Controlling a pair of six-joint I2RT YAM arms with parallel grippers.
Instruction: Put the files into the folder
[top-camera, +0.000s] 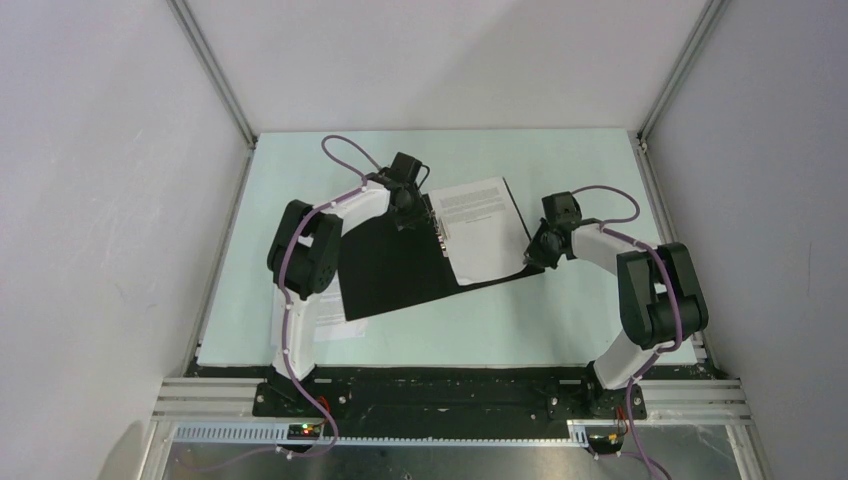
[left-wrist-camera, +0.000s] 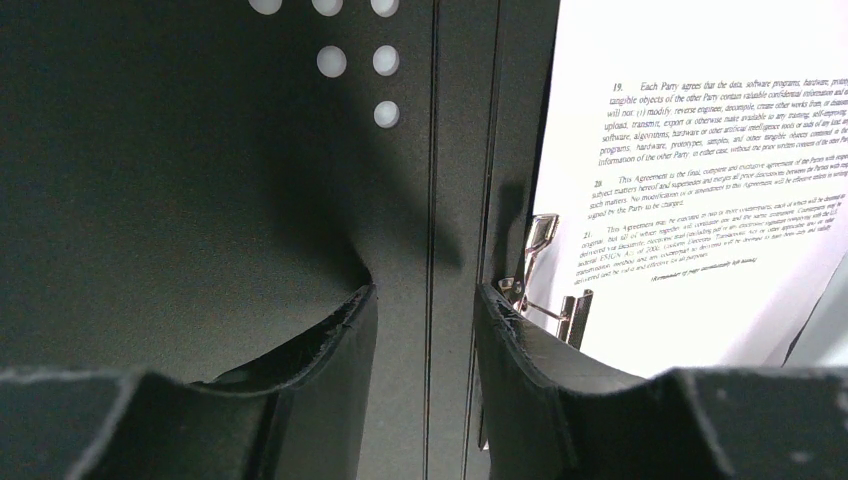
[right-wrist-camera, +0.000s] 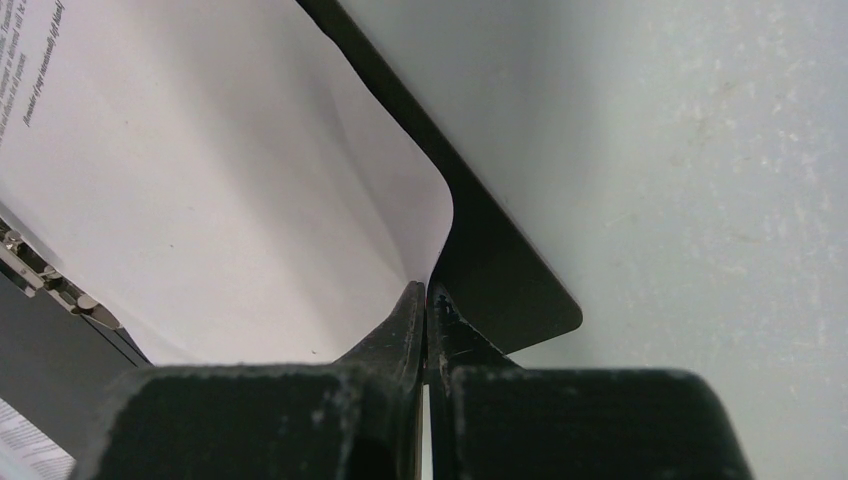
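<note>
The folder (top-camera: 395, 270) lies open on the table, black inside up. The files (top-camera: 478, 225), white printed sheets, lie on its right half beside a metal clip (left-wrist-camera: 545, 290). My left gripper (top-camera: 432, 222) is open and empty, low over the folder's spine (left-wrist-camera: 430, 180), one finger on each side of it. The printed sheet shows to its right in the left wrist view (left-wrist-camera: 720, 150). My right gripper (top-camera: 530, 255) is shut on the curled corner of the top sheet, over the near right part of the folder's right cover (right-wrist-camera: 500, 290).
Another white printed sheet (top-camera: 345, 328) lies on the pale green table (top-camera: 560, 320) at the folder's near left corner, partly under the left arm. Grey walls enclose the table on three sides. Punched holes (left-wrist-camera: 355, 60) show in the folder's left half.
</note>
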